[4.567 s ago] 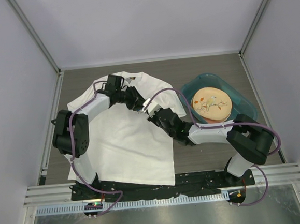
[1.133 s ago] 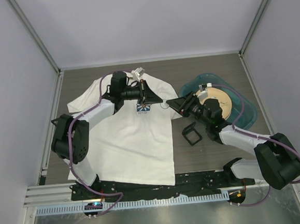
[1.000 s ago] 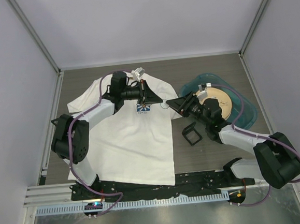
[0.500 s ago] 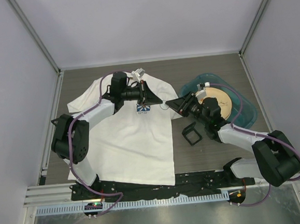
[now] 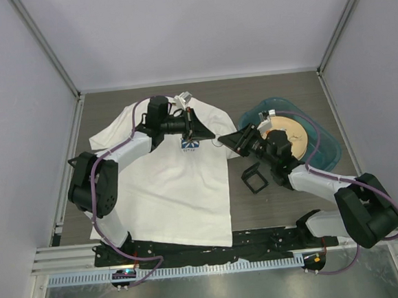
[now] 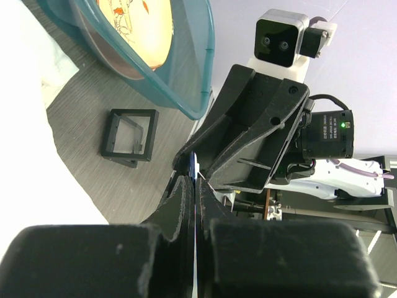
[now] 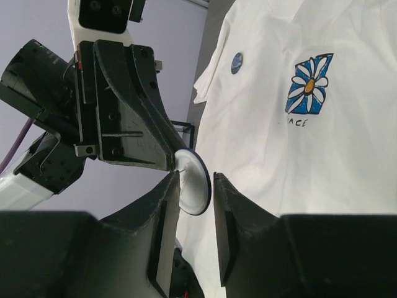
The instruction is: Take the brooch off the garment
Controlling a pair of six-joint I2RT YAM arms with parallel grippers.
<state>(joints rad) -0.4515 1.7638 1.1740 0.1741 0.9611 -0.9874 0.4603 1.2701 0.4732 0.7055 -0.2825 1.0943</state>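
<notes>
Only partly does the left gripper (image 6: 191, 181) show in its own wrist view. Its finger bases fill the bottom as a dark blur, and the brooch (image 7: 193, 186) appears there merely as a thin blue-white sliver at the tips. Those fingers are pressed together on the brooch, holding it in the air off the cloth, over the right-hand side of the garment (image 5: 167, 186).

From the right wrist the brooch reads as a small round disc, white-faced with a dark-blue rim. The right gripper (image 7: 195, 177) has its jaws parted, one finger on each side of the disc; whether either touches it cannot be told.

That same view shows the flower print (image 7: 308, 84) and, nearer the sleeve, a small dark-blue round spot (image 7: 237, 62) on the shirt; pin or print, I cannot say. Overhead that spot cannot be made out, and the brooch is only a pale speck between the two grippers.

The left wrist view takes in what the right one lacks. It shows the teal basin (image 6: 201, 56) with a plate (image 6: 142, 31) in it, and the black square box (image 6: 129, 138) whole on the table (image 6: 93, 105) near the basin.
</notes>
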